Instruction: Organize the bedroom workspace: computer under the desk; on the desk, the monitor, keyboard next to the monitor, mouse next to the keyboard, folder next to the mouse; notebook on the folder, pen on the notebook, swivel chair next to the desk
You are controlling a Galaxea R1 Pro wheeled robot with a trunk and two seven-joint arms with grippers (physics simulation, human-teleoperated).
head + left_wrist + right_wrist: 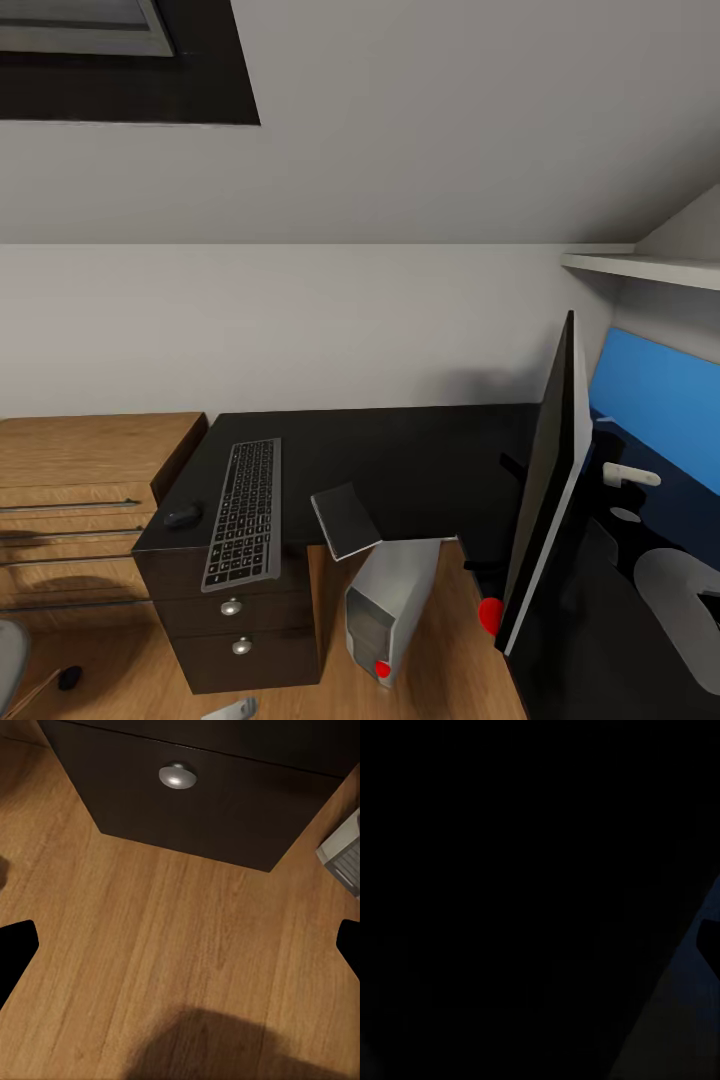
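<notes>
Looking from the head: keyboard and mouse lie side by side on the black counter, notebook at its edge, monitor upright, computer below. Left wrist: left gripper fingers spread above wooden floor, facing a drawer knob. Right wrist: dark; right gripper's state I cannot tell.

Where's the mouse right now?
In the head view the mouse sits on the left end of the desk, just left of the keyboard, near the front edge above the drawers.
</notes>
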